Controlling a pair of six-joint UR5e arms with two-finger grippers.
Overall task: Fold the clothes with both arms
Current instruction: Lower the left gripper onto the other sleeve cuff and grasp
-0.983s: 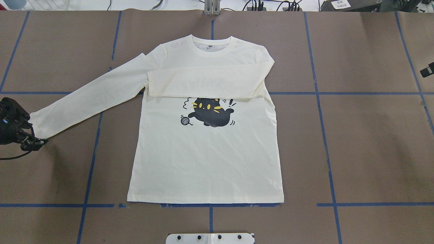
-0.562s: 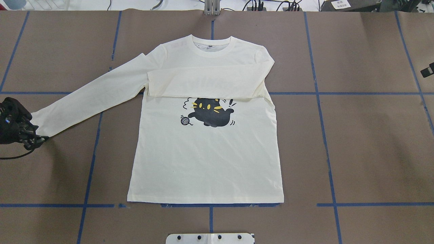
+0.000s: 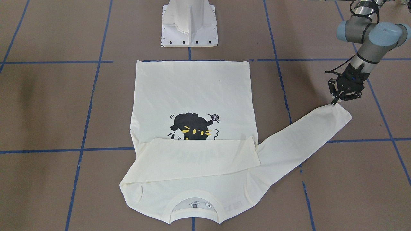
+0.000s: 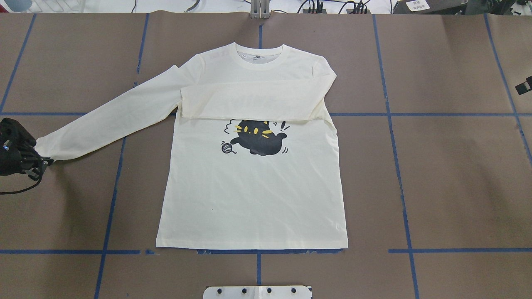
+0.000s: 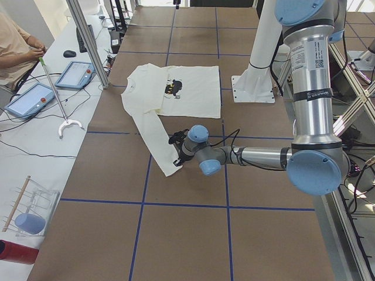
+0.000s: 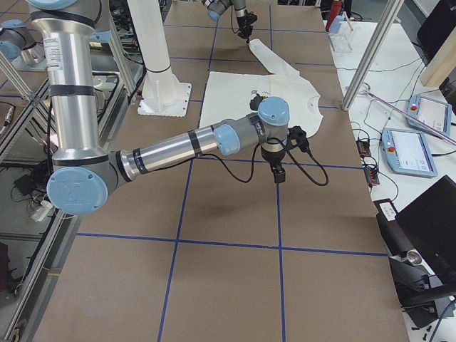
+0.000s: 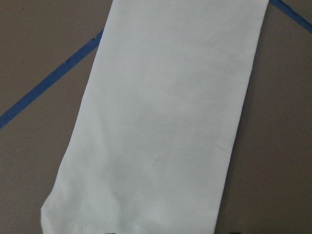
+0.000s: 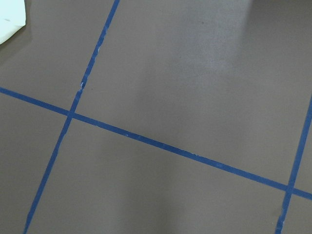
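1. The shirt (image 4: 249, 199) lies flat and front up in the middle of the table (image 4: 457, 187). Its collar points away from the robot and its hem lies near the base (image 4: 257, 292). One sleeve is folded across the chest, just above the cat (image 4: 257, 141).
2. The other sleeve (image 4: 112, 116) stretches out to the robot's left. The left gripper (image 3: 334, 102) has its fingers pinched together on a corner of the cuff (image 3: 338, 114).
3. The right gripper (image 6: 278, 174) hangs over bare table, well apart from the shirt. I cannot tell whether its fingers are apart or together.
4. The step in hand looks like carrying this sleeve over the chest, onto the folded one.
5. The grip holds only a corner, so the lift should be low and slow or the cloth may slip out.
6. Swing in an arc about the shoulder seam so the crease forms there and the body is not dragged.
7. Lay the cuff down flat before letting go.
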